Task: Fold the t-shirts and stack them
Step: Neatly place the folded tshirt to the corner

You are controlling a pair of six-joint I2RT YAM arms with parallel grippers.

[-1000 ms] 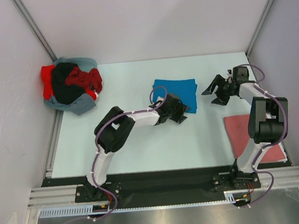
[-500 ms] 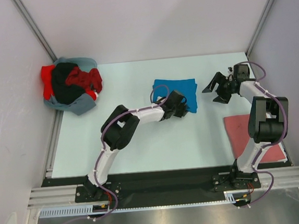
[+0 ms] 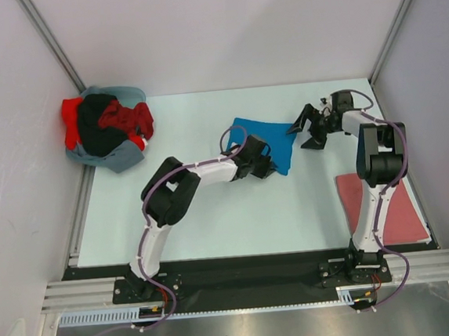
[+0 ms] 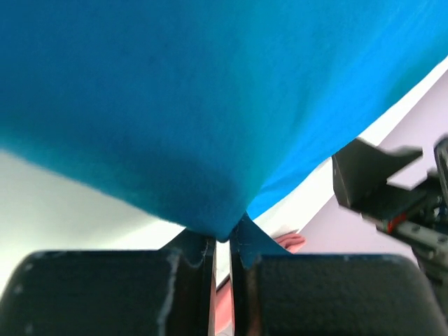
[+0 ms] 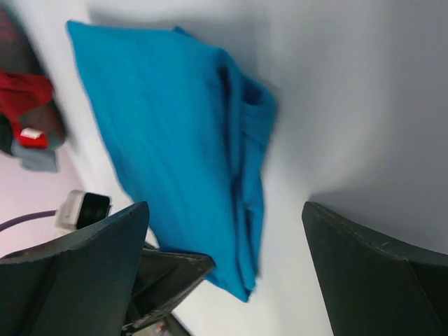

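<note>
Left hand (image 4: pixel 222 241) is pinched almost shut on the near edge of the bright blue folded cloth t-shirt (image 3: pixel 275 136). A bit of that cloth is squeezed between its two black fingers (image 4: pixel 105 294). Right hand (image 3: pixel 304 132) is wide open and holds nothing, and it is just beside the blue t-shirt's far right corner. The blue t-shirt lies near the middle of the pale bench (image 3: pixel 212 208), closer to the far edge. A flat pinkish-red cloth t-shirt (image 3: pixel 405 211) lies at the near right corner of the bench. A messy pile of red, black and grey-blue cloth t-shirts (image 3: pixel 107 129) sits at the far left corner.
</note>
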